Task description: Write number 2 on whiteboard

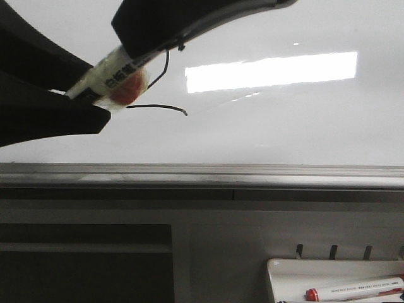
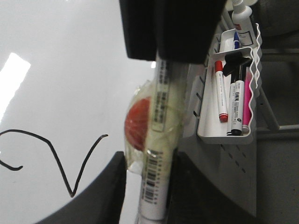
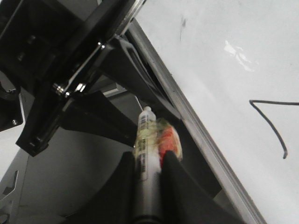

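The whiteboard (image 1: pixel 284 132) fills the upper front view. A thin black number 2 (image 1: pixel 158 107) is drawn on it, partly hidden behind the grippers. Its strokes also show in the left wrist view (image 2: pixel 70 177) and the right wrist view (image 3: pixel 273 128). A white marker (image 1: pixel 110 74) wrapped in clear tape with a red lump is held in front of the board. My left gripper (image 1: pixel 95 95) is open around one end of it (image 2: pixel 156 158). My right gripper (image 1: pixel 136 47) is shut on the other end (image 3: pixel 147 154). The marker's tip is hidden.
A grey metal ledge (image 1: pixel 202 177) runs along the board's lower edge. A small white tray (image 1: pixel 284 271) below right holds a red-capped marker (image 1: pixel 353 290). In the left wrist view the tray (image 2: pixel 254 84) holds several markers. The left arm (image 3: pixel 84 79) crowds the right wrist view.
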You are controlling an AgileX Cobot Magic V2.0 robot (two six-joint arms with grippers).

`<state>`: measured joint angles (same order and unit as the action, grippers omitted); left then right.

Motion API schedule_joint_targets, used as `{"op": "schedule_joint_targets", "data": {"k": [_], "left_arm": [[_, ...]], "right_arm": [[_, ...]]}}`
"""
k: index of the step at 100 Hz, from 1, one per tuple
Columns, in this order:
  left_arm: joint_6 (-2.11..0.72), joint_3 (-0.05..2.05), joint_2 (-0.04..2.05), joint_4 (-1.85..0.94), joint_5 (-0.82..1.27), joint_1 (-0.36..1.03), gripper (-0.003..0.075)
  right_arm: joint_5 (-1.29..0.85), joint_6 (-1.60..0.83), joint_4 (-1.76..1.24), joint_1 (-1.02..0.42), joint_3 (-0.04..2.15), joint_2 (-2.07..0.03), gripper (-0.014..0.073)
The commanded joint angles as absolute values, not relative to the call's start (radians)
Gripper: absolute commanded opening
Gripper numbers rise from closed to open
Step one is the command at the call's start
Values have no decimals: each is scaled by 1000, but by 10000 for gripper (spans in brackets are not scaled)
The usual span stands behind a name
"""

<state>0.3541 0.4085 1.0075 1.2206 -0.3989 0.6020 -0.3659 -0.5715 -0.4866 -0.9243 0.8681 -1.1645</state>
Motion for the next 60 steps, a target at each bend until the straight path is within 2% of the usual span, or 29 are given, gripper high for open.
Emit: {"op": "schedule_joint_targets", "data": {"k": [1, 19, 36, 49, 56, 60], "left_arm": [[369, 442, 1001, 1190, -417, 611, 174], [374, 442, 1001, 1190, -395, 611, 131], [374, 442, 1001, 1190, -395, 611, -22], [376, 442, 1001, 1190, -399, 611, -20], [376, 442, 1001, 1190, -399, 611, -20], [376, 442, 1001, 1188, -402, 611, -20]], "right_arm": [[-297, -582, -502, -926, 906, -1147, -50], [-297, -582, -502, -926, 906, -1147, -50], [-297, -582, -508, -926, 906, -1147, -50], [-295, -582, -518, -926, 906, -1147, -47], [-292, -582, -518, -926, 906, -1147, 20], [-293, -582, -518, -926, 906, -1147, 120]]}}
